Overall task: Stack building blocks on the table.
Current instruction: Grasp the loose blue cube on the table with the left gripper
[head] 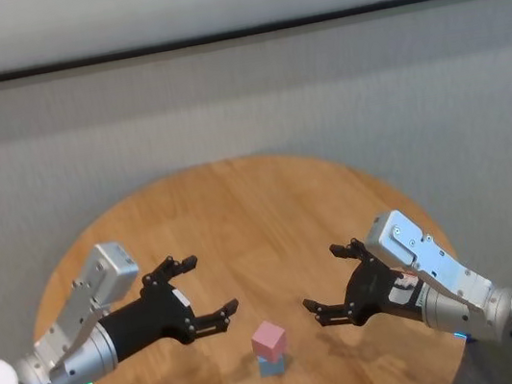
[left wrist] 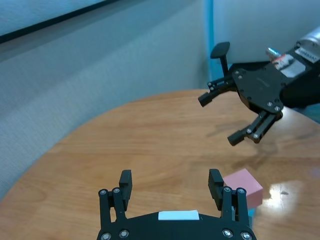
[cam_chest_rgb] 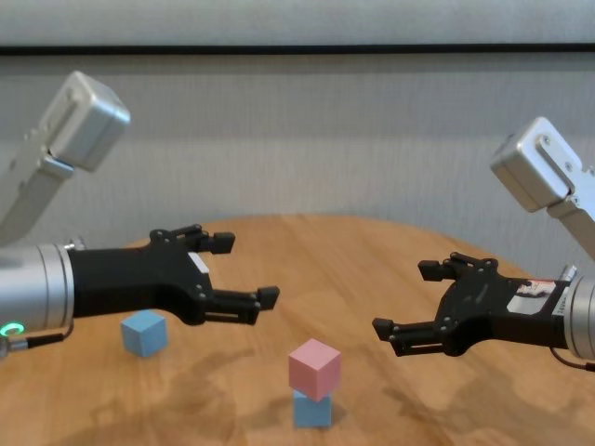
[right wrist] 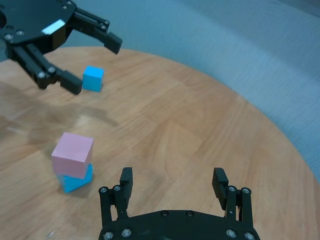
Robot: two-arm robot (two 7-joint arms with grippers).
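Note:
A pale pink block [head: 269,340] sits on top of a light blue block [head: 271,367] near the front of the round wooden table [head: 258,201]. In the chest view this pink block [cam_chest_rgb: 314,367] rests slightly turned on its blue one [cam_chest_rgb: 312,409]. A second light blue block [cam_chest_rgb: 144,333] lies alone on the table under my left arm, which hides it in the head view. My left gripper [head: 210,283] hovers open to the left of the stack, holding nothing. Open and empty as well, my right gripper [head: 321,279] hangs to the stack's right. Both are above the tabletop.
A grey wall rises behind the table, with a dark strip high up. The table's round edge curves close behind both arms. Bare wood stretches across the far half of the tabletop [cam_chest_rgb: 325,251].

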